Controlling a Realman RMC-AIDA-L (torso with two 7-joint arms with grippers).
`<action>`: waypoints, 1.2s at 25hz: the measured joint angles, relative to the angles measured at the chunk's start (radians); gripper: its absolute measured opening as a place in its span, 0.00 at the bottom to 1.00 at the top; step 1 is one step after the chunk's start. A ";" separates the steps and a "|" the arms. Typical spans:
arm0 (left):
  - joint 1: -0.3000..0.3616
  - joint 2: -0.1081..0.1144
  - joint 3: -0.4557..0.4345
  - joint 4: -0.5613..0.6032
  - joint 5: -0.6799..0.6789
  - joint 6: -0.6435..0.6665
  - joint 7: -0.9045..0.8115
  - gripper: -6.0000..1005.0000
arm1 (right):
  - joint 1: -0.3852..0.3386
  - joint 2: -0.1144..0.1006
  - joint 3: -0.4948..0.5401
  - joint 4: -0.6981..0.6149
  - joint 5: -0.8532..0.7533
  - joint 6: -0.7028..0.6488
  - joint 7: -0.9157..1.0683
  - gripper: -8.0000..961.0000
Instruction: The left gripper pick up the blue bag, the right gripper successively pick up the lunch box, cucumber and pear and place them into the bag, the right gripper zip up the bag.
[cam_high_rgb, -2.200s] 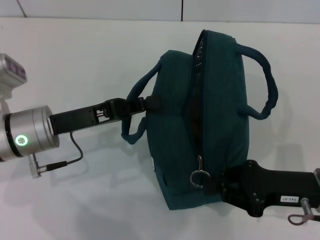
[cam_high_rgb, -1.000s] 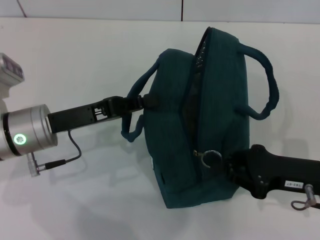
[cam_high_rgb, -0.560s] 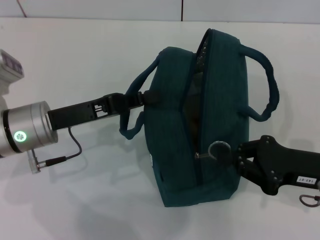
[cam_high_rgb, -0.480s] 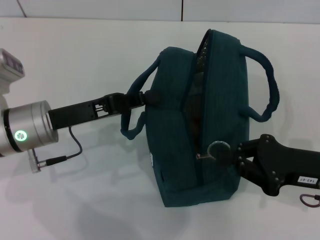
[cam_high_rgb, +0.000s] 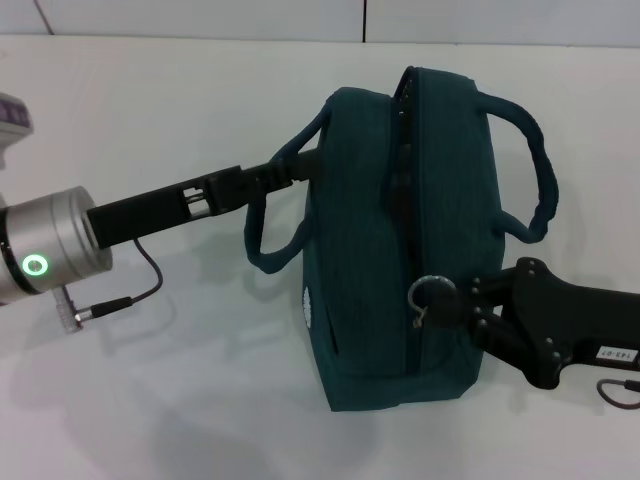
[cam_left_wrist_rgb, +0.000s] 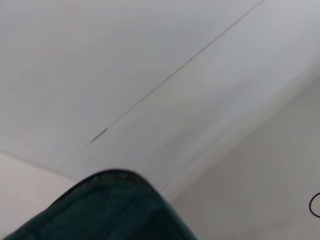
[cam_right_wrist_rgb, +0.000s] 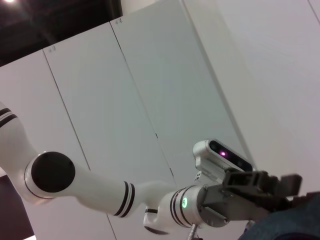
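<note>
a: what takes up most of the head view?

b: the white table (cam_high_rgb: 150, 400), and on it the blue bag (cam_high_rgb: 355, 290), standing upright near the middle with its zipper line running along the top and down the near end. one looped handle (cam_high_rgb: 535, 170) arches off the bag's right side, the other sits on its left side.

a: and the left gripper (cam_high_rgb: 300, 168)?

b: it reaches in from the left on a black arm with a silver wrist (cam_high_rgb: 45, 255), a green ring lit on the wrist. its jaws are opening, reaching through the left handle's loop to the bag's left side, and the rest of that loop hangs slack below the fingers.

a: the right gripper (cam_high_rgb: 462, 303)?

b: it comes in low from the right, at the bag's near right corner. its jaws are closed on the base of the metal ring pull (cam_high_rgb: 430, 292), which sits on the zipper track low on the near end.

a: anything smaller?

b: a small round white logo (cam_high_rgb: 309, 306) on the bag's left face.

a: the wrist views?

b: the left wrist shows only a bit of teal fabric; the right wrist looks towards the other arm.
</note>
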 joint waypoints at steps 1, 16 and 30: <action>0.003 0.000 0.000 0.000 -0.008 0.005 0.014 0.25 | 0.002 0.002 0.004 0.000 0.000 0.000 -0.001 0.03; 0.201 -0.002 0.005 -0.002 -0.038 0.064 0.418 0.41 | 0.037 0.019 0.061 -0.015 0.001 -0.012 -0.005 0.03; 0.218 -0.011 0.059 -0.214 -0.029 0.050 0.765 0.41 | 0.113 0.022 0.144 -0.016 -0.005 -0.016 0.010 0.03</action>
